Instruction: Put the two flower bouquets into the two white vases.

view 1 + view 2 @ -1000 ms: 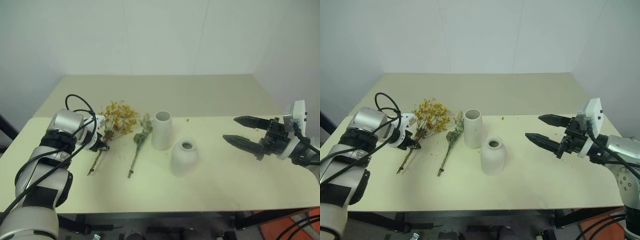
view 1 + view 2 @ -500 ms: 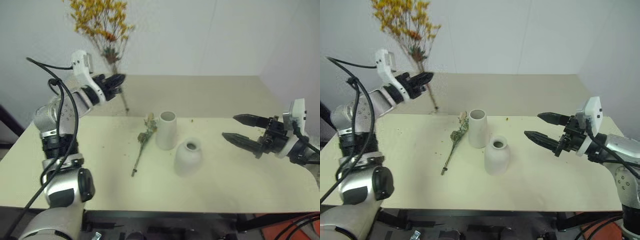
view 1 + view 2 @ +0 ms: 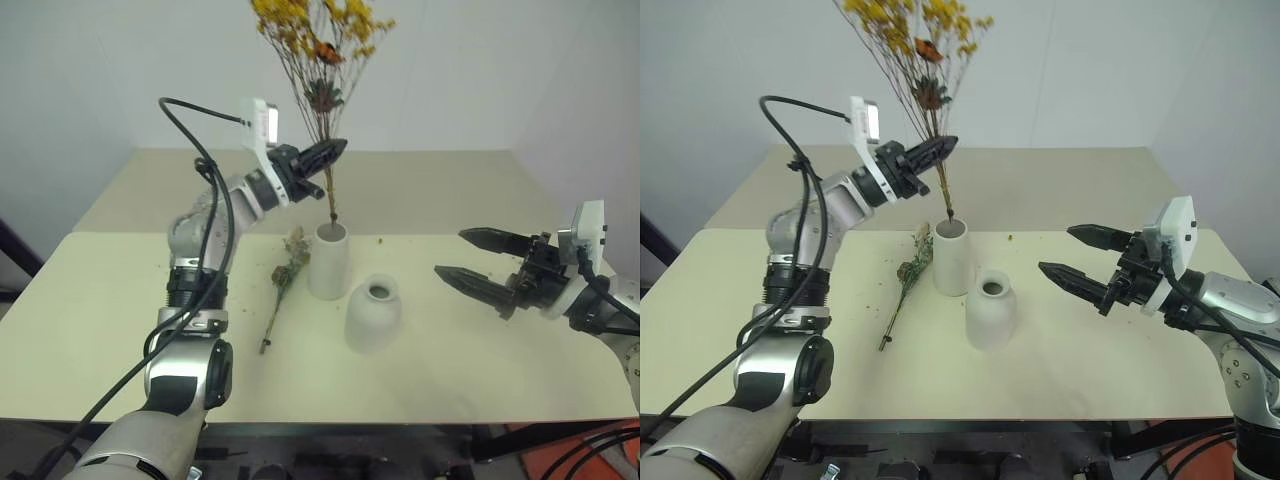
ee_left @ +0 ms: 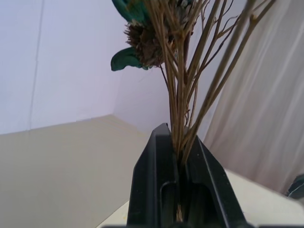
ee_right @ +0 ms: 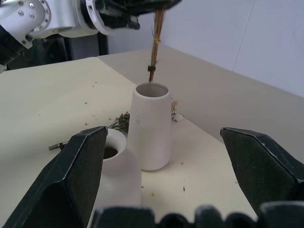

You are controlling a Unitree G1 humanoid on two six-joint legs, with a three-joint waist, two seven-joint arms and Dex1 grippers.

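Holding yellow bouquet [image 3: 322, 40] upright, left fingers [image 3: 335, 152] clamped on stems, tips just above tall vase [image 3: 328, 260] mouth, below fingers. Risk: stems snag rim, tipping vase. Right fingers [image 3: 465, 255] wide, empty.

A pale cream rectangular tabletop [image 3: 470, 370] with a matte surface is set against plain white walls [image 3: 120, 70], meeting in a corner on the right. A few tiny crumbs [image 3: 379, 239] are scattered on it. A bit of orange-red floor [image 3: 590, 452] is glimpsed below the front right edge. Everything's lit pretty evenly.
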